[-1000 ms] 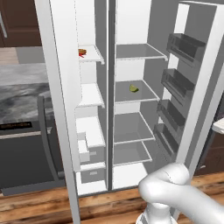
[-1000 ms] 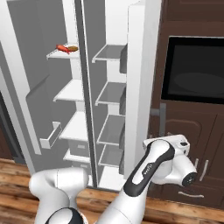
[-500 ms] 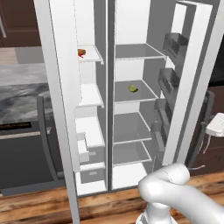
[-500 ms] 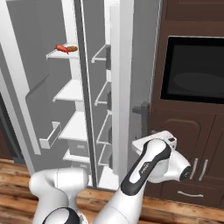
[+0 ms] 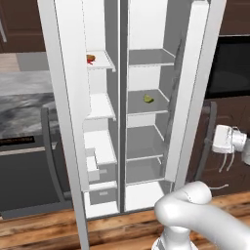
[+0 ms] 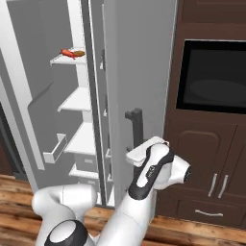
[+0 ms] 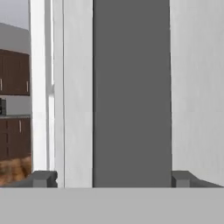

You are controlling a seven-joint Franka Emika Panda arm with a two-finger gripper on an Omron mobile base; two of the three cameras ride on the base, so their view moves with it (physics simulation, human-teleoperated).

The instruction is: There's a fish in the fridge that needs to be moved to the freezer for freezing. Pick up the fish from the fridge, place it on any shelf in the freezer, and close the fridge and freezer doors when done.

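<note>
Up top, the fish (image 6: 67, 53) lies flat along its shelf (image 6: 67, 59).

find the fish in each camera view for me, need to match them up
Left base view: the fish is upper left of centre, on the top freezer shelf.
Right base view: the fish is upper left, on that same shelf, beside a brown lump.
Hand view: not in it.
Shared landmark: the fridge door's dark handle.
</note>
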